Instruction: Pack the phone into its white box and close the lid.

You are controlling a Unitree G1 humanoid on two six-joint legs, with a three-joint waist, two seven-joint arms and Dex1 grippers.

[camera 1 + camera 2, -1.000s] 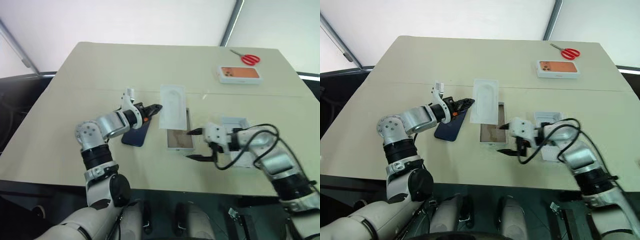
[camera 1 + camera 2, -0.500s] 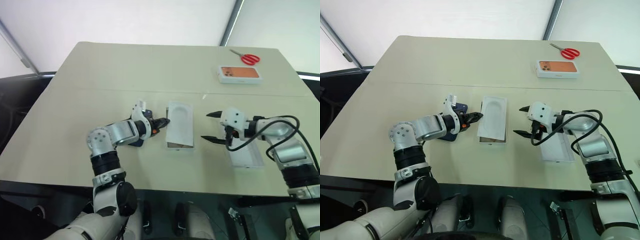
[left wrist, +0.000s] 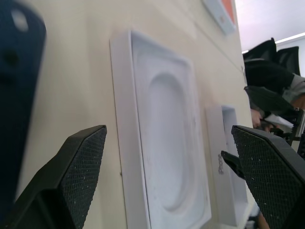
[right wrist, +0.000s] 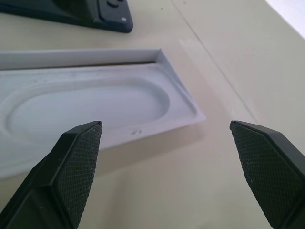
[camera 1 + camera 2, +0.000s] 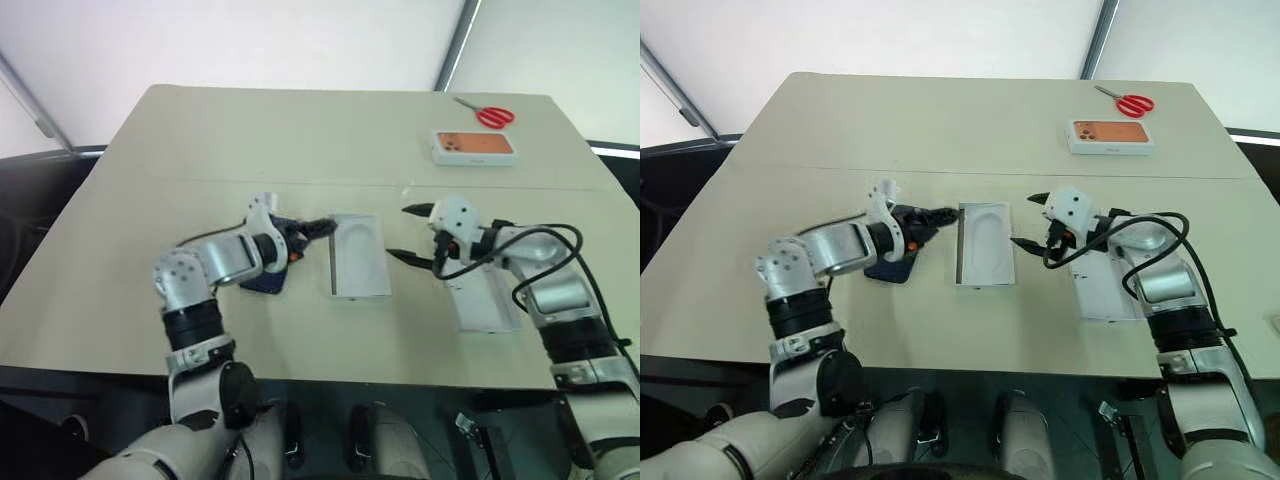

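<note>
On the beige table (image 5: 200, 140), the largest thing near the middle is the white box (image 5: 358, 256), lying flat with a thin white insert tray (image 5: 985, 240) seated in it, so its floor is covered; the tray's oval hollow faces up. To the robot's right of it lies the lid (image 5: 487, 300), open side up, partly under the right arm's cable. On the box's other side lies the phone (image 5: 268, 276), dark navy, flat on the table just beside the box and partly hidden by the left wrist.

The left gripper (image 5: 318, 228) hangs over the phone with its tips at the box's far-left corner, its two black fingers (image 3: 76, 176) spread wide with nothing between them. The right gripper (image 5: 409, 233) hovers just off the box's right edge, between box and lid, its fingers likewise wide apart and empty.

Well apart, at the far right of the table, sit a second white box with an orange phone picture (image 5: 476, 146) and, beyond it, red-handled scissors (image 5: 489, 115).
</note>
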